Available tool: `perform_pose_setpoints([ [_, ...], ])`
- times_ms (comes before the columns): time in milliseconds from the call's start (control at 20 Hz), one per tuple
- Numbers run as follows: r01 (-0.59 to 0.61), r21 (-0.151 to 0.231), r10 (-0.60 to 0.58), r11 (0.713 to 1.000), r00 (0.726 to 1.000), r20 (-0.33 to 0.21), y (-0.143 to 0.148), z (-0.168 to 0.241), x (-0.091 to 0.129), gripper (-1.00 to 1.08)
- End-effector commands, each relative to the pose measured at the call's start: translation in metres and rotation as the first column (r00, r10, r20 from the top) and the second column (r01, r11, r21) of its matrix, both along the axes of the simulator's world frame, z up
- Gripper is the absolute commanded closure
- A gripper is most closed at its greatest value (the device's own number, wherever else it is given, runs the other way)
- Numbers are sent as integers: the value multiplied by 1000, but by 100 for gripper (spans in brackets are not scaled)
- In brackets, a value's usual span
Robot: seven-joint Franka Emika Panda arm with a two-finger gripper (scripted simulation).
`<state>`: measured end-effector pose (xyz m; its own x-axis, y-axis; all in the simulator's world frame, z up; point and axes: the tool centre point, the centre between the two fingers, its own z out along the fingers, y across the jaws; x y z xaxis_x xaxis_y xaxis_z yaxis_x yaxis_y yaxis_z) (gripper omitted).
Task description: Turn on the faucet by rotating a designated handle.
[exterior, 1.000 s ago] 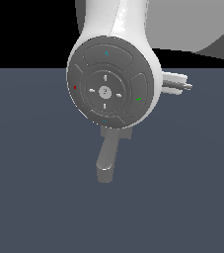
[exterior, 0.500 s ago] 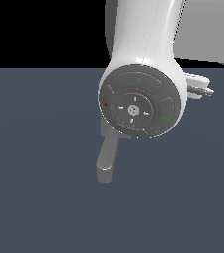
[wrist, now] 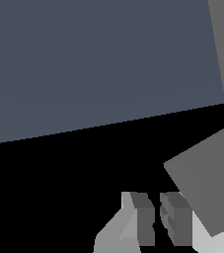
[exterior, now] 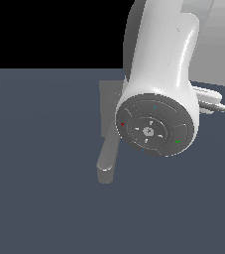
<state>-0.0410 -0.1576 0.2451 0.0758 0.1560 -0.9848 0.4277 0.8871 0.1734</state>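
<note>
Matte, flat grey on the faucet (exterior: 107, 149), glossy smooth white plastic-looking shell on the robot arm (exterior: 161, 59), dull dark blue-grey floor (exterior: 39, 173), nothing shiny there.

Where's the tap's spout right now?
In the exterior view, the spout pokes out just to that view's left of the robot arm's round grey end, low on the faucet and pointing toward the camera over the dark blue-grey surface.
</note>
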Motion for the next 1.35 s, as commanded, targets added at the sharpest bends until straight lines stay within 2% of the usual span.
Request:
perform_pose_setpoints([
  [0, -291, -137, 286, 947, 957, -56, 37, -4, 15, 108],
  [250, -290, -141, 283, 947, 957, -65, 30, -9, 12, 108],
  [1300, -297, -141, 290, 945, 955, -68, 14, -76, 11, 108],
])
